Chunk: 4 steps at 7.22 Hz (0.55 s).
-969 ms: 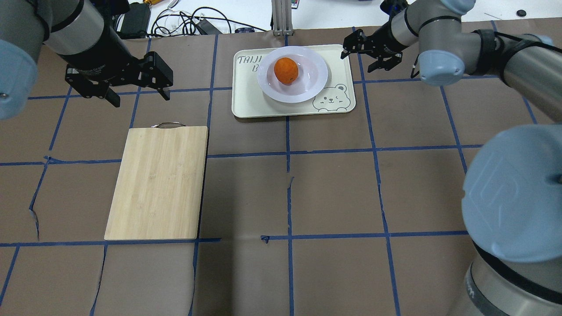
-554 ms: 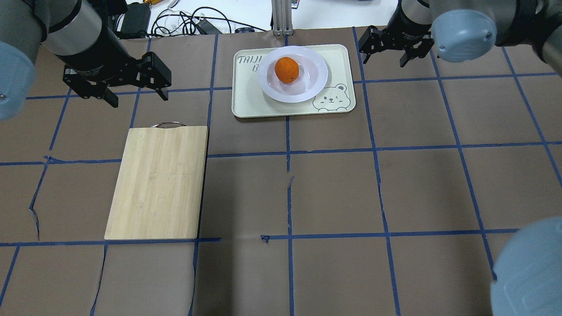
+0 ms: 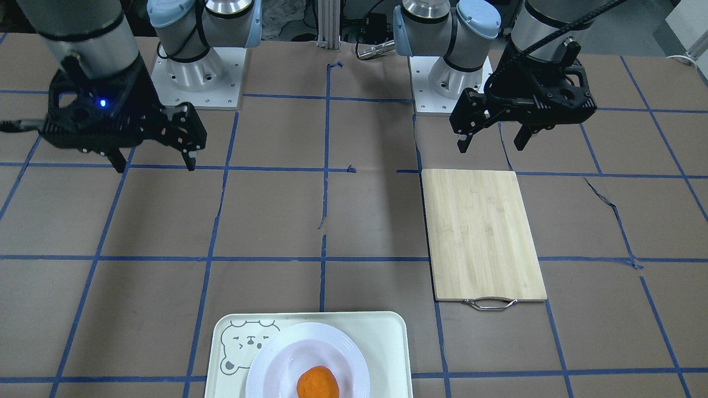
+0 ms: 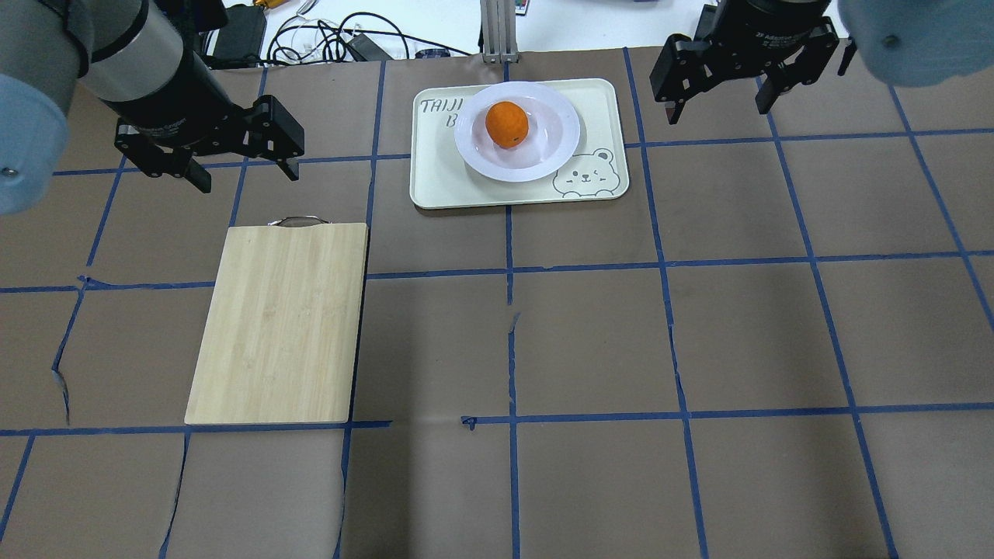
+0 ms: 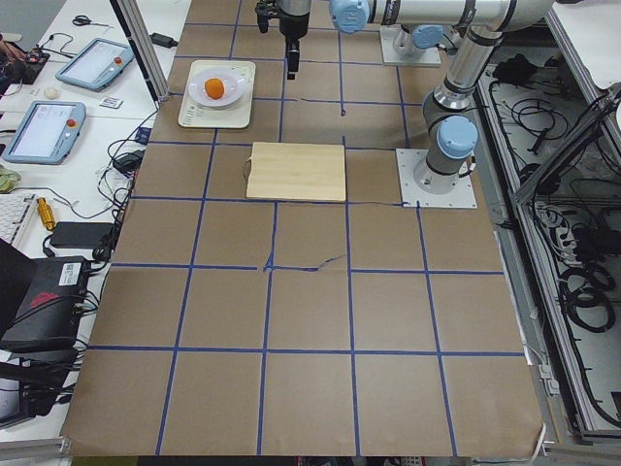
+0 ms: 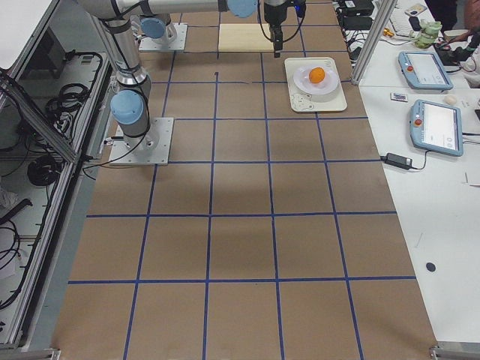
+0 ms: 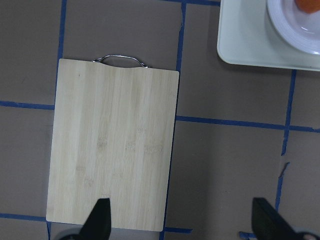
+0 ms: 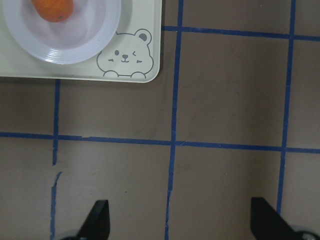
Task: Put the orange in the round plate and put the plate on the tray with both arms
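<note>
Top centre, the orange (image 4: 507, 124) sits in the plate (image 4: 545, 166) on the tray (image 4: 441, 180), with the left gripper (image 4: 247, 175) and right gripper (image 4: 716, 109) released, empty, at either side.

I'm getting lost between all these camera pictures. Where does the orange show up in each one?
Front-facing: the orange is at the bottom edge, slightly left of centre, partly cut off.
Overhead: orange top centre.
Left side: orange upper left.
Right side: orange near the top, right of centre.
Left wrist: orange top right corner, only a sliver.
Right wrist: orange top left corner, cut off.
Shared landmark: the cream tray holding its plate.
</note>
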Each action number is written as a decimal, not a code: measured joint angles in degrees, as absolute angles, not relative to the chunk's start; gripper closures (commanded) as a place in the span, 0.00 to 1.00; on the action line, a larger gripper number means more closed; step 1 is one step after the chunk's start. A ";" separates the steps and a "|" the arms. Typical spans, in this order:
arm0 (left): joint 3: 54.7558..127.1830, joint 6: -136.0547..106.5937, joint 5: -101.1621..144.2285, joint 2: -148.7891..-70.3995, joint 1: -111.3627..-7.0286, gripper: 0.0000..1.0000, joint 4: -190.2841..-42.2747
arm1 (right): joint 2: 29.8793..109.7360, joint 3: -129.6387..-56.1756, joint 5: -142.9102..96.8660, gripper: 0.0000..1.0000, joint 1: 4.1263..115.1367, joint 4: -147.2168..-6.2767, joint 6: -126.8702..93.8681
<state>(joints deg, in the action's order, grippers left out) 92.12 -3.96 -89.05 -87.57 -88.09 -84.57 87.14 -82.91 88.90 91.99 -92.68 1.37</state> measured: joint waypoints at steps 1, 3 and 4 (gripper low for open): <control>92.09 -3.96 -88.99 -87.56 -88.07 0.00 -84.56 | 88.49 -83.06 87.73 0.00 91.96 -91.15 0.39; 92.10 -3.96 -88.99 -87.52 -88.07 0.00 -84.55 | 89.02 -83.16 87.24 0.00 91.76 -89.29 -0.55; 92.10 -3.95 -88.97 -87.57 -88.07 0.00 -84.55 | 89.05 -83.16 87.20 0.00 91.67 -89.08 -0.65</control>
